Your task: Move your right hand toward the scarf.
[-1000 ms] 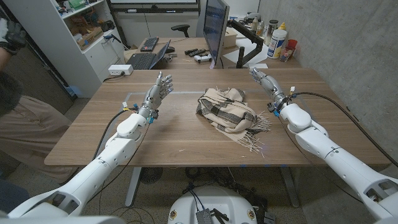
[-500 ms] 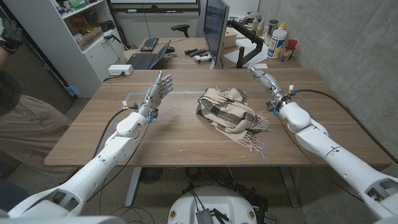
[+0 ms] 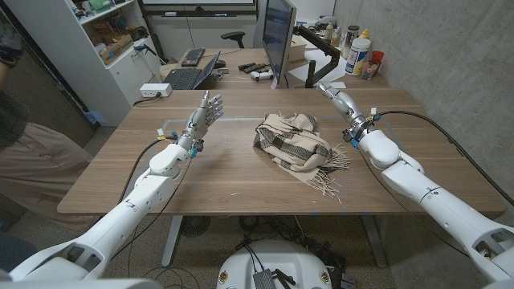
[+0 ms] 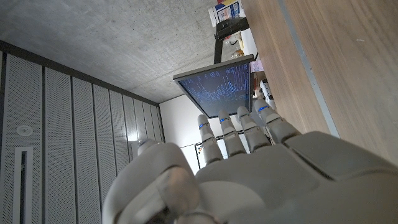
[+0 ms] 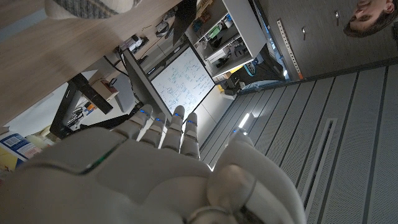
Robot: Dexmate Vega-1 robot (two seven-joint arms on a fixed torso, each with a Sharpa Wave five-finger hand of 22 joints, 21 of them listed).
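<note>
head view, scarf (image 3: 292,143): bunched up mid-table (image 3: 201,177), fringe trailing toward 5 o'clock
head view, right hand (image 3: 339,99): at about 2 o'clock from the scarf, near but apart, fingers stretched out, holding nothing
head view, left hand (image 3: 206,113): at 9 o'clock from the scarf, well apart, fingers up and loosely spread
left wrist view: left hand (image 4: 249,168) fingers straight, nothing in them, monitor (image 4: 217,87) beyond
right wrist view: right hand (image 5: 155,162) fingers straight, close together, scarf (image 5: 93,7) edge peeking in
</note>
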